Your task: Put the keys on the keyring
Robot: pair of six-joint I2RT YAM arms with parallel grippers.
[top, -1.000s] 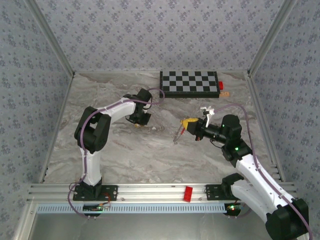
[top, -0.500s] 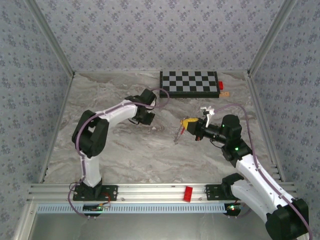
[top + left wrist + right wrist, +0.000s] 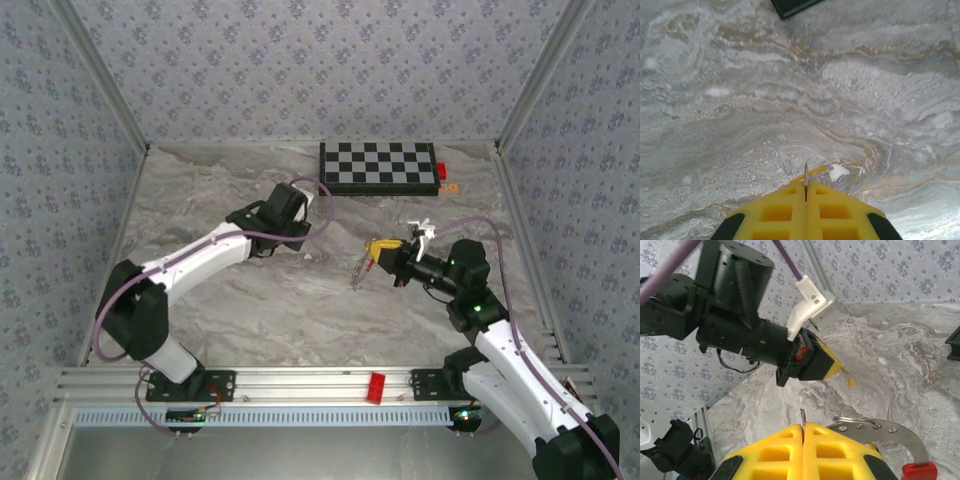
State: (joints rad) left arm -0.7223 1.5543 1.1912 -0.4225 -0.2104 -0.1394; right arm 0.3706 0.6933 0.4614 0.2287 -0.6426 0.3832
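Keyring [image 3: 885, 430] in closed right end effector [image 3: 802, 426], key [image 3: 814, 173] in closed left end effector [image 3: 805, 184].

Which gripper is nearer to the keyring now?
Right. The right gripper is shut on the keyring, which hangs from its fingertips. The left gripper, shut on a key, is apart from it, to the left and farther back, near the checkerboard.
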